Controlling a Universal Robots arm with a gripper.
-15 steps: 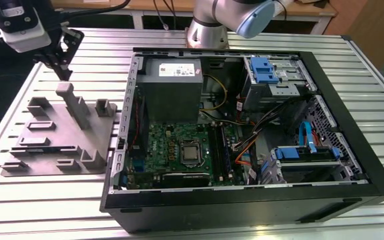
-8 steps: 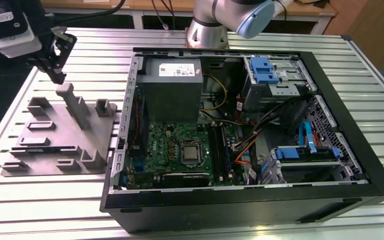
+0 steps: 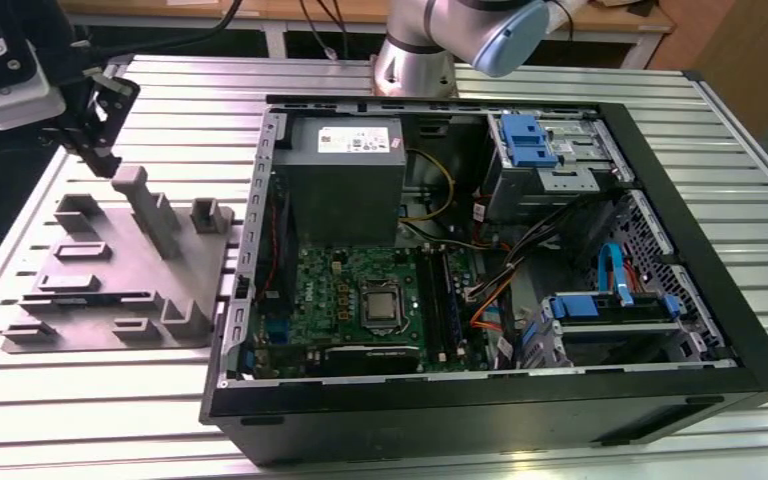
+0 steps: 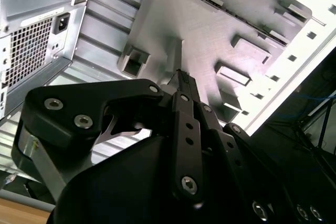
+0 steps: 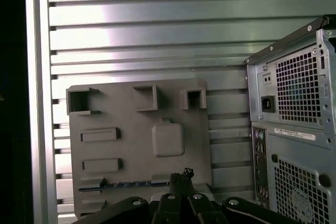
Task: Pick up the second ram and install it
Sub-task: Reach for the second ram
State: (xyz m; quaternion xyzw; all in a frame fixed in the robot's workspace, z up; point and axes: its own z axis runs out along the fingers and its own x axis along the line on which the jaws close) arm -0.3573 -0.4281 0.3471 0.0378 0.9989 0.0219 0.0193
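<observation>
**Empty hand above the fixture plate, second ram in its slot below**

The hand [image 3: 97, 150] hangs over the grey fixture plate [image 3: 117, 270], clear of it. In the first wrist view its fingers look drawn together with nothing between them.

Below it, the second ram [image 5: 131, 184] stands on its edge in a long slot of the plate, a thin dark strip that the hand does not touch. Its long axis runs across the plate, from the plate's outer edge toward the computer case [image 3: 684, 210]. The hand would therefore have to come down onto it from above.

Plate and case both stand on the slatted counter [image 3: 91, 400]. The case lies open just beside the plate on the exterior view's right, with the green motherboard [image 3: 344, 290] on its floor.
</observation>
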